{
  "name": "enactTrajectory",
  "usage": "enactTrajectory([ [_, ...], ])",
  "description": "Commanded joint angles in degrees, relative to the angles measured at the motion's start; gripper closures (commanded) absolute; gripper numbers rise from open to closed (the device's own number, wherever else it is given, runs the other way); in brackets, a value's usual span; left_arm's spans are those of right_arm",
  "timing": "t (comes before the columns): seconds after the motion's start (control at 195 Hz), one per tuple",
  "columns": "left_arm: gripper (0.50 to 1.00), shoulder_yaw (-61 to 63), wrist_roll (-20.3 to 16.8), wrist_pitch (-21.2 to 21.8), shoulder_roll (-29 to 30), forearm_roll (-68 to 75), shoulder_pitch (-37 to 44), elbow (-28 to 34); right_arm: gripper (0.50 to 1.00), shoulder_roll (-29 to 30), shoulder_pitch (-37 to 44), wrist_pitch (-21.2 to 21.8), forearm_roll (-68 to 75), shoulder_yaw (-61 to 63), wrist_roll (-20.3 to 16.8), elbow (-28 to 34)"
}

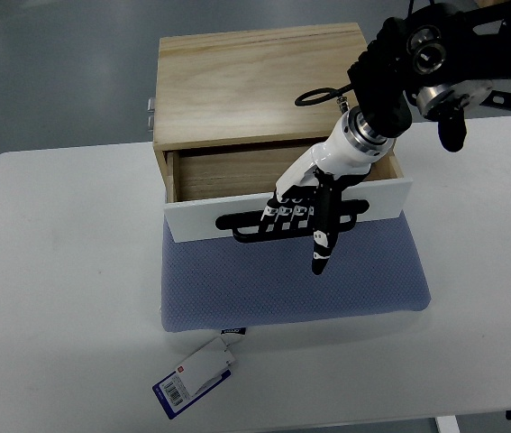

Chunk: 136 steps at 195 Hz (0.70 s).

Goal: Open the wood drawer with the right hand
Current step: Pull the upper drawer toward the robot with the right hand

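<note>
1. Wood drawer point(237, 171) sits in the box point(255, 86) at the table's point(57, 271) far middle, already part open. Its white front point(196, 219) stands clear of the box face, above the blue mat point(291, 280).
2. Right hand point(305, 203) comes in from top right. Four fingers point(282, 213) are hooked down through the black handle point(241, 225), gripping it; the thumb points down the front, free.
3. Left arm is not visible.
4. Risk: the hook grip is shallow, with only the fingertips behind the bar. My read is a fast pull slips them off.
5. Risk: the grip sits near the front's centre, but an off-axis pull could still skew the drawer and jam it in the box.
6. Risk: the box looks unanchored. It may slide along instead of the drawer opening further.
7. Tag point(196, 374) on the mat's near edge is out of the way.
</note>
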Motion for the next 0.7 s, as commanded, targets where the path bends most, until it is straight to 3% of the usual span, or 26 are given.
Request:
enactTrajectory([
  [0.0, 0.5, 0.0, 0.0, 0.0, 0.0, 0.0, 0.07, 0.0, 0.556, -0.24, 0.0, 0.0, 0.13, 0.0, 0.08, -0.06],
  [0.693, 0.5, 0.09, 0.0, 0.0, 0.0, 0.0, -0.01, 0.0, 0.558, -2.79, 3.86, 0.0, -0.31, 0.26, 0.35, 0.03],
])
